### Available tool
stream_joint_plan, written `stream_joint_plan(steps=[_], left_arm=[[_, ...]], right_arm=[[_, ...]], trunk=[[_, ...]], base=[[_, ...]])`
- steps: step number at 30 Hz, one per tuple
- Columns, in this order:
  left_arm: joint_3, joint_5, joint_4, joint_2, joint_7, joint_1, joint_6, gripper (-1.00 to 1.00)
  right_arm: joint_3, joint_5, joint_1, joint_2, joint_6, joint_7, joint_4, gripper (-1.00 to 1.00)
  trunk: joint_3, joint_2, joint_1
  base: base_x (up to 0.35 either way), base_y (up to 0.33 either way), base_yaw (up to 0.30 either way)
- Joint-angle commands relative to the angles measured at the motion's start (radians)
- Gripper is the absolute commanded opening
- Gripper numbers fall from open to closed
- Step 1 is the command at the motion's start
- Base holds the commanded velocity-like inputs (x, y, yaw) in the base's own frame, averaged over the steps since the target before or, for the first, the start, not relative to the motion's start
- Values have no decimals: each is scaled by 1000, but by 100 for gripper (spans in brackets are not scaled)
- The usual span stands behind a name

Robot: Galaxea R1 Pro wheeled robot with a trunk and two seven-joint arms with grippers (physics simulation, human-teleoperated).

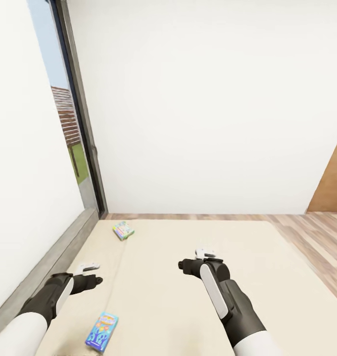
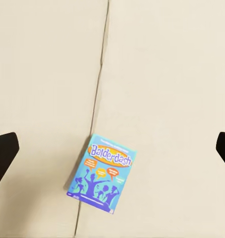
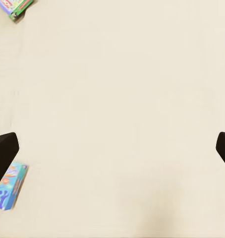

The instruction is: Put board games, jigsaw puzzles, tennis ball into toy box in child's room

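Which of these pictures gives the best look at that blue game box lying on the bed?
The left wrist view: the blue game box lies whole and close, its title readable. The head view shows it small near the left arm; the right wrist view catches part of it at the edge.

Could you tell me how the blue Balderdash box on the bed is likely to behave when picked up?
The blue board game looks like a flat, stiff carton, so probably light and unlikely to roll. Lying flush on the soft bed, its thin edges may be awkward to pinch.
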Motion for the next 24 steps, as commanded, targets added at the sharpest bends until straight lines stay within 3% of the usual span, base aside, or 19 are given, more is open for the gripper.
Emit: stream_joint_plan(steps=[1,24], left_arm=[[4,0,-1,-1,-5,-1,6,100],[-1,-1,-1,-4,-5,-1,6,100]], right_arm=[[1,-10,-1,0,1,-10,-1,100],[-2,-13,-1,0,0,-5,-2,100]], trunk=[[-2,-2,0],[5,-2,0]], base=[[0,0,90],[0,0,58]])
